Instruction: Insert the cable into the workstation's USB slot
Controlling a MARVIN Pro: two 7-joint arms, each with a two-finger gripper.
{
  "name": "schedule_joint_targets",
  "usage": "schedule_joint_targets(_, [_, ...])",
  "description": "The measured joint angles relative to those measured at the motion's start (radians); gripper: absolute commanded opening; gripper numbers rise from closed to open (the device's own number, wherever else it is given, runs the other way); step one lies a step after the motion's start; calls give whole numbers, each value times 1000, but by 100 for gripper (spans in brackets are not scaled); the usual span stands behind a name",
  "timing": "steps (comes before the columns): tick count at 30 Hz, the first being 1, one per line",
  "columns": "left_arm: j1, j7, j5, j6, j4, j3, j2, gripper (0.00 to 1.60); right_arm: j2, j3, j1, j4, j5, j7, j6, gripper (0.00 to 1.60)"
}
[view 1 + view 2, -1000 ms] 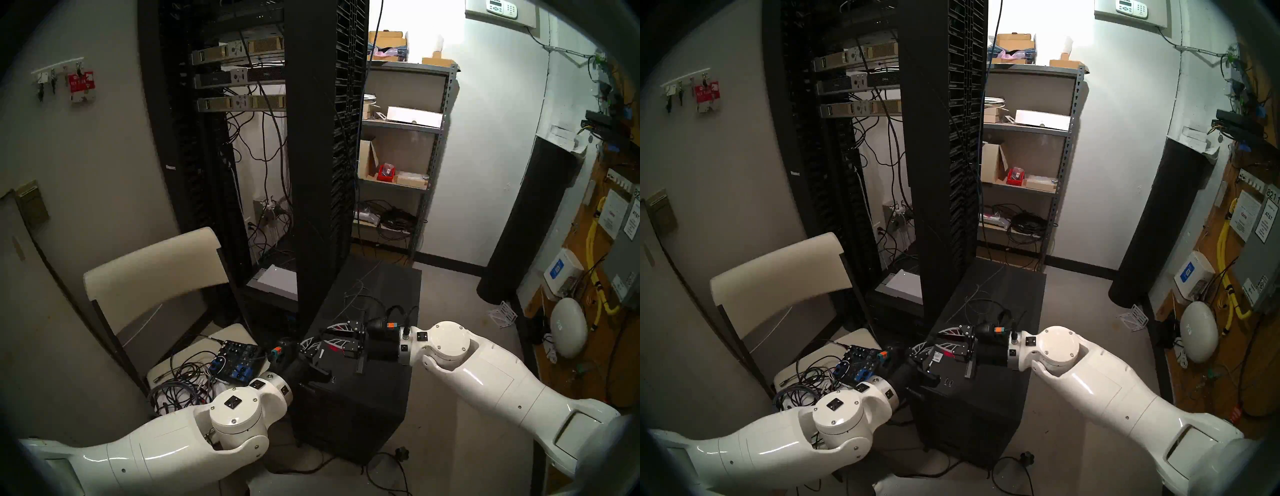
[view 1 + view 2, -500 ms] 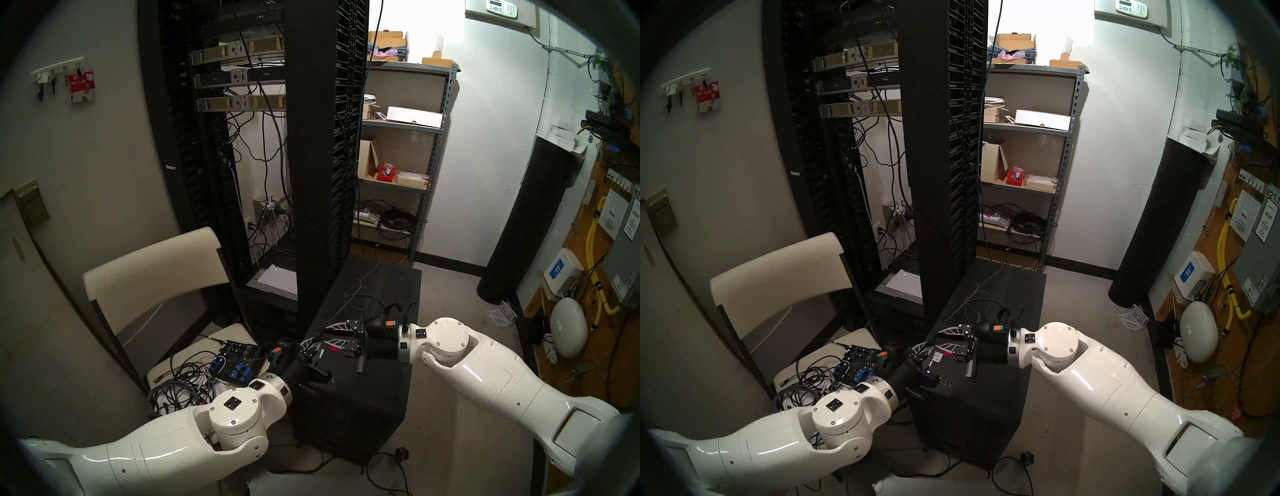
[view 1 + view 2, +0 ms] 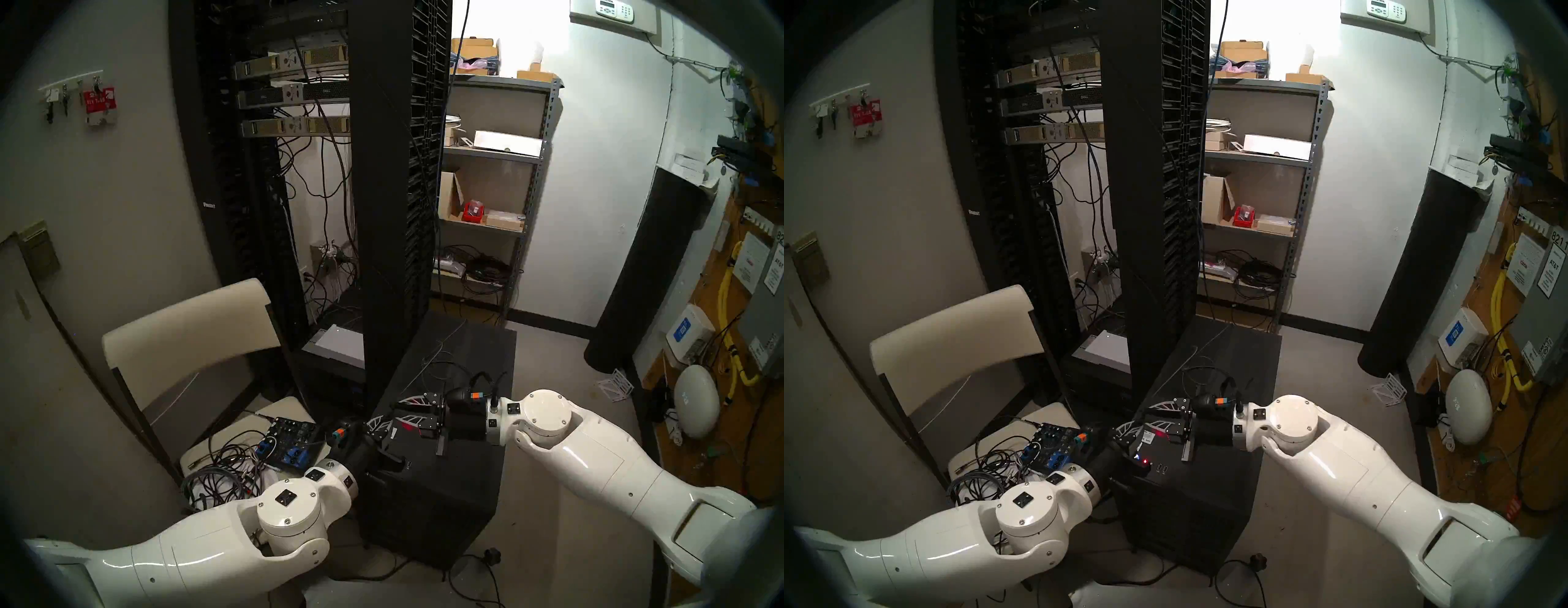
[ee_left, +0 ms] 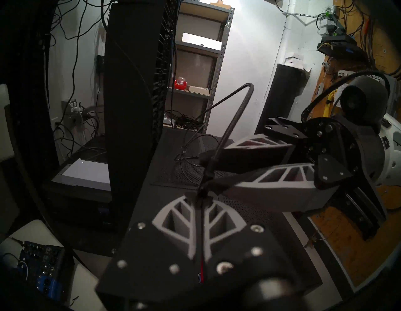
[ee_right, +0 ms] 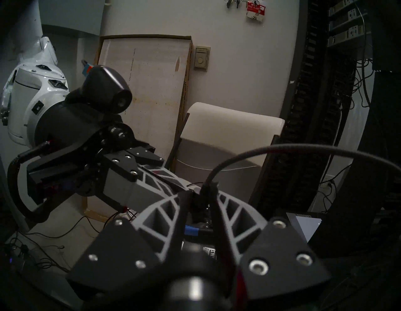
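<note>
The black workstation (image 3: 445, 501) stands on the floor in front of me, with USB slots (image 3: 1161, 468), a blue light (image 3: 1136, 457) and a red light (image 3: 1145, 461) at its top front edge. The thin grey cable (image 3: 437, 365) loops on its top and arches up (image 4: 230, 128). My left gripper (image 4: 202, 196) is shut on the cable's black plug end, just above the workstation's top front. My right gripper (image 5: 202, 193) comes in from the right, its tips meeting the left gripper's. Its jaws stand narrowly around the same plug end and pinch it.
The tall black server rack (image 3: 394, 212) rises right behind the workstation. A white chair (image 3: 186, 322) to the left holds a blue audio mixer (image 3: 288, 441) and a heap of cords (image 3: 220, 467). A metal shelf (image 3: 488, 170) and a black cylinder (image 3: 645, 271) stand at the back right.
My right arm has crept a little to the left. The workstation's blue and red lights now show. Both grippers stay at the plug.
</note>
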Motion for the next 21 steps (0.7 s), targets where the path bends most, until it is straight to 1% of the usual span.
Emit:
schedule_joint_targets(9, [1,-8,5,-2,0,1,0,0,-10,2,5,17,6,14,-1,75])
schedule_joint_targets(16, [1,-15,10,-2,2,1,0,0,-19,2,9,30,12,24,-8,71])
schedule_joint_targets(18, [1,-16,12,-2,2,1,0,0,-20,2,10,31,13,25,-10,63])
schedule_joint_targets(19, [1,-16,14,-2,2,1,0,0,-21,2,10,31,15,26,-11,46])
schedule_joint_targets(21, [0,-16,17,-1,2,1,0,0,-21,2,10,31,17,27,-12,28])
